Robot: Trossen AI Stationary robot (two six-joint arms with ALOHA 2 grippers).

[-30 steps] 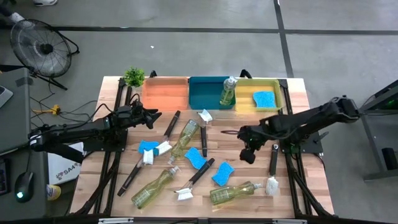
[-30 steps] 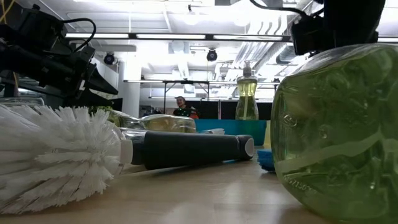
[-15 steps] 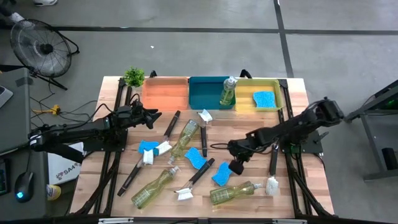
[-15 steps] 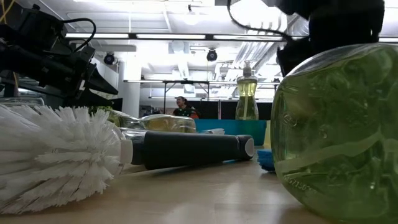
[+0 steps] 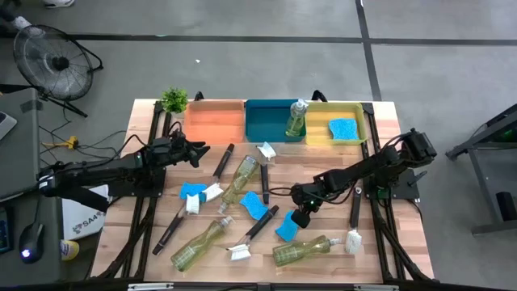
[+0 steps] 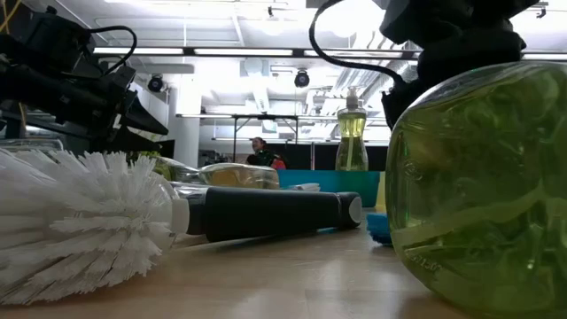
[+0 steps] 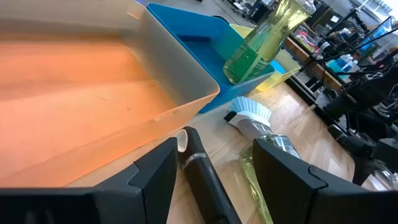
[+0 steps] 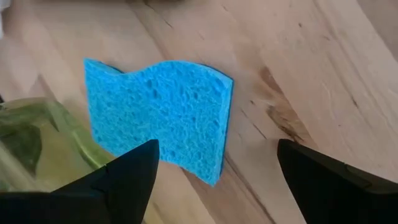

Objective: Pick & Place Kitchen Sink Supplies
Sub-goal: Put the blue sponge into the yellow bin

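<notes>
My right gripper [image 5: 297,217] is open and points steeply down just above a blue sponge [image 8: 158,115], which lies flat on the wood [image 5: 287,228]. Its fingers [image 8: 124,180] stand on the far right side of the sponge, apart from it. My left gripper [image 7: 217,180] waits open near the orange bin [image 5: 214,121], over a black brush handle [image 7: 199,171]. A bottle [image 5: 296,119] stands in the blue bin [image 5: 271,121]. A sponge [image 5: 343,128] lies in the yellow bin [image 5: 358,121]. Three bottles, two more sponges and several brushes lie on the table.
A lying bottle [image 5: 303,250] sits right beside the sponge on its near side and shows in the right wrist view [image 8: 37,143]. A brush [image 5: 354,218] lies to the right and another [image 5: 252,233] to the left. A small potted plant [image 5: 174,99] stands at the far left corner.
My right gripper has come down and gone toward the table's left and near edges, from open table beside the right-hand brush to just over the blue sponge.
</notes>
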